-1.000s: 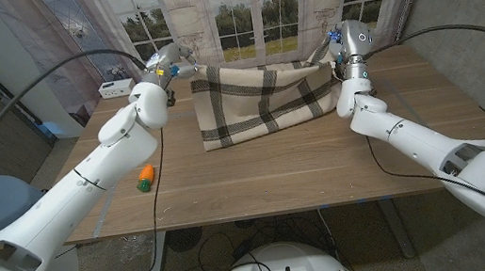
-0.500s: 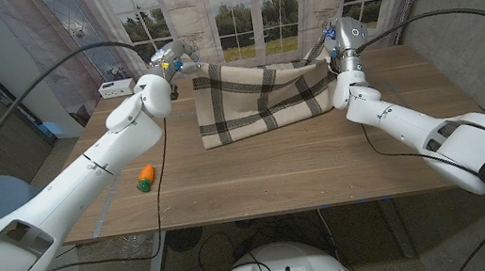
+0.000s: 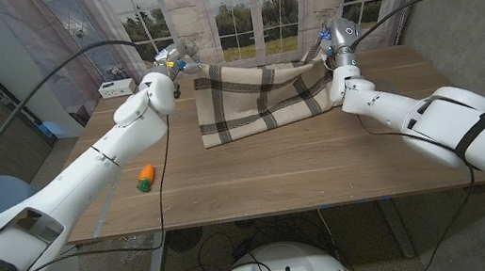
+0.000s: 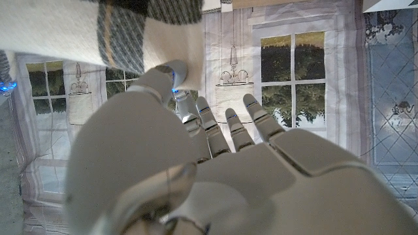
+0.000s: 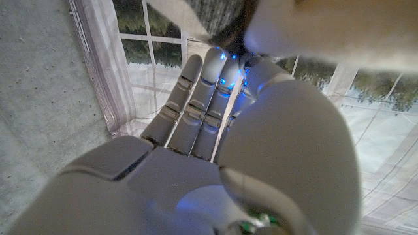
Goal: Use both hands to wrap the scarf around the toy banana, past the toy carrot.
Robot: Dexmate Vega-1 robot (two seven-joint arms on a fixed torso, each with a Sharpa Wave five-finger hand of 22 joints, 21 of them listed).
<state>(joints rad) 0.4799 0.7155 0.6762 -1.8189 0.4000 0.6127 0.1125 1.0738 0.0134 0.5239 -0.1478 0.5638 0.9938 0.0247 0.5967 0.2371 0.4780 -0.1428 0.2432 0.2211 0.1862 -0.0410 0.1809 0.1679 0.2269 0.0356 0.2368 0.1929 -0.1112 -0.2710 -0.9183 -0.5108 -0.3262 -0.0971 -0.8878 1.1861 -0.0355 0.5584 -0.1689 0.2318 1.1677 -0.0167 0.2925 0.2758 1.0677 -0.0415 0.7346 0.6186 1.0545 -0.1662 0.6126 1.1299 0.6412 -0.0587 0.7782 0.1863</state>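
The cream scarf (image 3: 261, 100) with dark plaid stripes hangs by its far corners over the back of the wooden table (image 3: 258, 176), its near edge resting on the wood. My left hand (image 3: 177, 61) pinches the far left corner, and the scarf (image 4: 130, 32) shows against the thumb of that left hand (image 4: 215, 163). My right hand (image 3: 335, 37) holds the far right corner, with the scarf (image 5: 313, 26) hanging from the fingertips of that right hand (image 5: 215, 150). The small orange toy carrot (image 3: 145, 177) lies near the table's left edge, well apart from the scarf. What lies under the scarf is hidden.
A white box with sockets (image 3: 115, 87) sits at the table's far left corner. A curtain printed with windows (image 3: 252, 1) hangs right behind the table. Black cables (image 3: 71, 64) arc over both arms. Bare wood stretches in front of the scarf.
Both hands have drawn the scarf's far corners a little farther back and inward, with the arms stretched out more. The carrot has not moved.
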